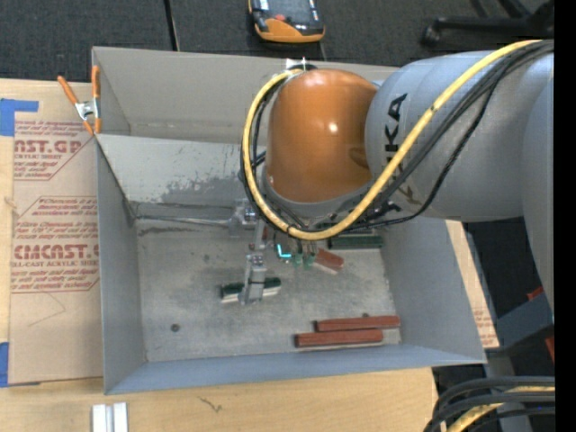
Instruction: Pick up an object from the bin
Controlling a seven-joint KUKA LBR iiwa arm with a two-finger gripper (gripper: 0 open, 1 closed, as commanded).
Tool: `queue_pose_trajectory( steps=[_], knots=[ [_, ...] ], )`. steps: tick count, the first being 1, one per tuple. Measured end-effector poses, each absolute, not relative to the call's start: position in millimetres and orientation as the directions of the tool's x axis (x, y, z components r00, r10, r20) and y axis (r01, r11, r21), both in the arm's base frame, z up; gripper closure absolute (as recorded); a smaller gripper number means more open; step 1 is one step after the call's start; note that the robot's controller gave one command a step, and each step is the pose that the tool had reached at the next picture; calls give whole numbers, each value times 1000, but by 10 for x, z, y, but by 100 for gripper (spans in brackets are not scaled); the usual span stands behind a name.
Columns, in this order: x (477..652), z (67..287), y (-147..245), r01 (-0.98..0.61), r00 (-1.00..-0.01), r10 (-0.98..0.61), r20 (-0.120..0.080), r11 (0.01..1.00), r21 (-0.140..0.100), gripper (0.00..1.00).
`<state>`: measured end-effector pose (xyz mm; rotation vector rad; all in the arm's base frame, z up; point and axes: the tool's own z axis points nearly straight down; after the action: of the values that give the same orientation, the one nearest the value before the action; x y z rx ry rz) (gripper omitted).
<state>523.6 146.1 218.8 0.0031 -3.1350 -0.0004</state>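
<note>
Dark carpeted floor [135,7] at the back, light wooden tabletop [270,403] at the front. Grey metal bin [162,169] between them. I reach in from the right, my gripper [256,283] low over the bin's middle, right at a small dark-green-and-white flat part [233,292]. Grip state: can't tell. Two long red-brown bars [346,331] lie side by side near the front wall. Small red-brown block [329,261] sits just right of me.
</note>
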Motion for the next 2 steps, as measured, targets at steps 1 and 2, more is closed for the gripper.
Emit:
queue_pose_trajectory(
  steps=[1,2],
  knots=[
    [5254,2229,1452,0,-1000,0,-1,1000,1,0],
    [5306,1512,1253,32,-999,32,-6,999,3,0]
  ],
)
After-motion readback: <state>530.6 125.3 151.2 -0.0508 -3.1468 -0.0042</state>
